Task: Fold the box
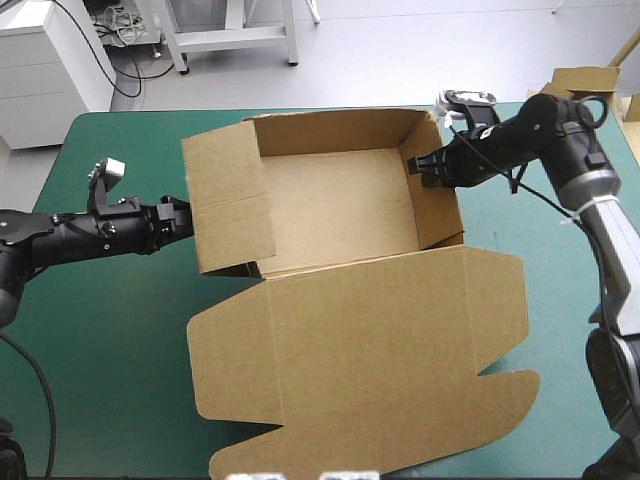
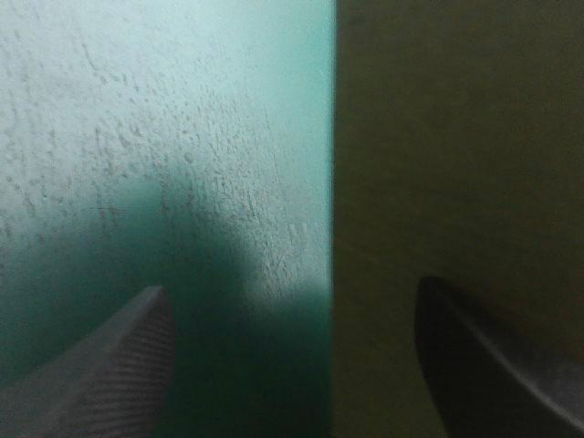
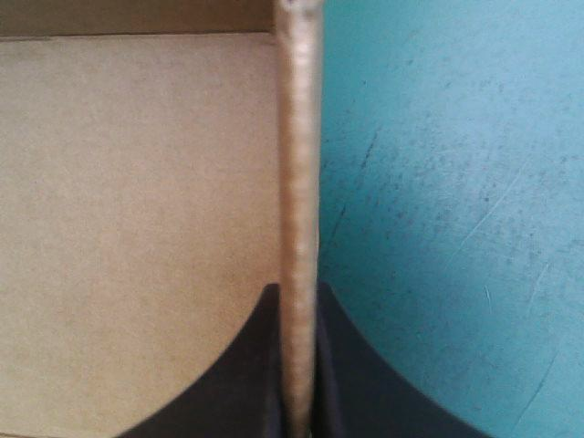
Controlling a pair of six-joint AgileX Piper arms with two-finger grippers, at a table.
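Observation:
The brown box [image 1: 340,200] stands in the middle of the table as an open tray, with its far and side walls raised. Its lid [image 1: 380,360] lies flat toward the near edge. My right gripper [image 1: 420,165] reaches over the right wall and is shut on that wall's top edge [image 3: 299,164], one black finger inside the tray and one outside. My left gripper [image 1: 185,215] is at the outer face of the left wall [image 1: 228,200]. It is open [image 2: 292,287], with the board's edge [image 2: 334,137] running between its fingers.
Another piece of brown board [image 1: 585,80] shows beyond the table's far right corner. Bare teal-green cover [image 1: 110,330] lies to the left of the lid and along the right side [image 1: 560,300].

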